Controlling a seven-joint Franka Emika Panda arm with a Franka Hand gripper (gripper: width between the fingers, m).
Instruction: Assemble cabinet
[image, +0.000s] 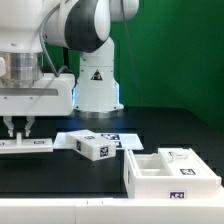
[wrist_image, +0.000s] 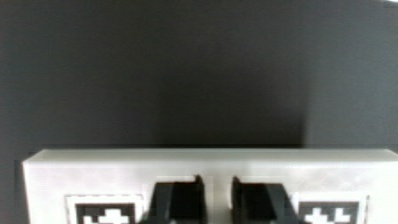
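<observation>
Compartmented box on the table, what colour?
White compartmented box, black-and-white square tag on its front wall; clearest in the exterior view.

The black table bears cabinet box, block, panel.

The tool stands directly above a flat panel that lies on the tabletop, with its fingers closed on the panel's small upright handle. The marker board lies to the exterior view's right of the tool. A small block sits at the board's near edge; whether it rests on the board cannot be told. The compartmented box stands farthest from the tool, at the exterior view's right and nearer the camera. The robot base rises behind the board. In the wrist view the panel lies straight under the tool, with tabletop beyond it.
</observation>
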